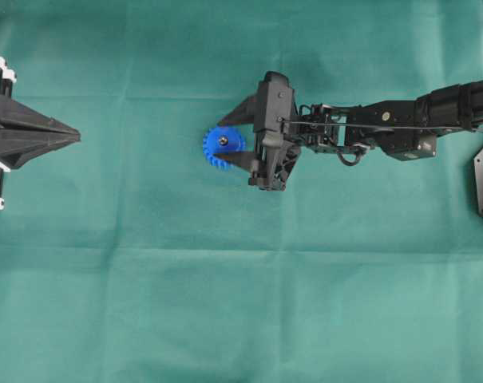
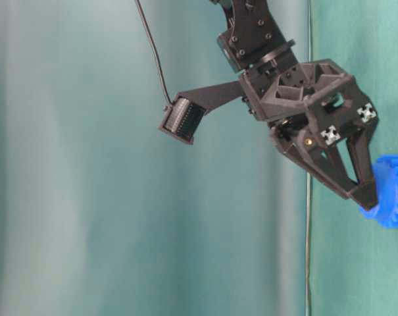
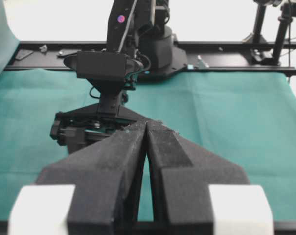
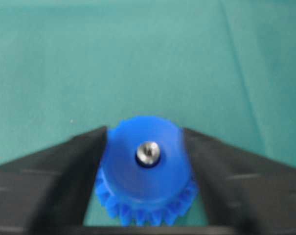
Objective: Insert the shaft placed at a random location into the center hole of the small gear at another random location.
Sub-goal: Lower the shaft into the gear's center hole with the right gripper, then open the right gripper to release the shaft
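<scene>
Straddling the small gear (image 4: pixel 144 169), the right hand (image 1: pixel 229 137) stands with its fingers (image 4: pixel 55 174) spread wide, one on each side of the blue wheel and gripping nothing. Between them the shaft (image 4: pixel 148 152) sits upright in the center hole (image 4: pixel 148 161), its shiny end showing. The gear rests on the green surface (image 1: pixel 225 279). The left hand (image 3: pixel 147 134) is closed and well apart. The risk is in withdrawing: a fingertip so near the teeth could snag and drag the gear, tipping the pin loose.
</scene>
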